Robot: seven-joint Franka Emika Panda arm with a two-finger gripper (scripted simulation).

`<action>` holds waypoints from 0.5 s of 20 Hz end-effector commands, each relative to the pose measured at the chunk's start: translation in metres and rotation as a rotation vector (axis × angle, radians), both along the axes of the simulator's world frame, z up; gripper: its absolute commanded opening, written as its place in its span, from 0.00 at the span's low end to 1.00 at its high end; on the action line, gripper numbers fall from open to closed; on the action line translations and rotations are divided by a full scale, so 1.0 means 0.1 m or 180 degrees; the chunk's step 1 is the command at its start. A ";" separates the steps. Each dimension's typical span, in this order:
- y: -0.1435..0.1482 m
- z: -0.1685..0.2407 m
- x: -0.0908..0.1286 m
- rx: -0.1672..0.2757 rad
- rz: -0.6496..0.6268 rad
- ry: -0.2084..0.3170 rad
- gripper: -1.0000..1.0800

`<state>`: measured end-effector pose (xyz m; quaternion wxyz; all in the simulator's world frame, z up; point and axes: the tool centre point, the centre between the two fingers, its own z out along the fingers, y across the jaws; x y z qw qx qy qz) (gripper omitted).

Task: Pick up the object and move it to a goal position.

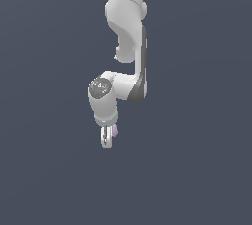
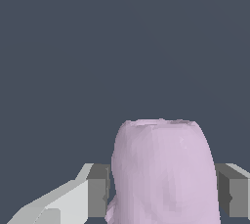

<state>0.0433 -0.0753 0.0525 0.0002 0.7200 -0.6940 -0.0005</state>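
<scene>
The object (image 2: pixel 163 171) is a pale pink-lilac rounded lump that fills the space between my two grey finger pads (image 2: pixel 100 189) in the wrist view. Both pads press against its sides. In the exterior view only a small pink sliver of the object (image 1: pixel 115 130) peeks out beside the white fingers (image 1: pixel 105 139), on the exterior view's right of them. My gripper (image 1: pixel 107 143) hangs below the white arm, pointing down, shut on the object. Whether the object rests on the floor or hangs above it cannot be told.
A plain dark blue-grey surface (image 1: pixel 197 170) fills the background in both views. The white arm (image 1: pixel 125 37) comes down from the top of the exterior view. Nothing else shows.
</scene>
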 end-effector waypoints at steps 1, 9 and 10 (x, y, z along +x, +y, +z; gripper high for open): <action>0.12 0.06 -0.09 0.0002 0.0003 -0.0002 0.00; 0.67 0.34 -0.50 0.0006 0.0005 -0.0001 0.00; 0.75 0.39 -0.56 0.0006 0.0005 -0.0001 0.00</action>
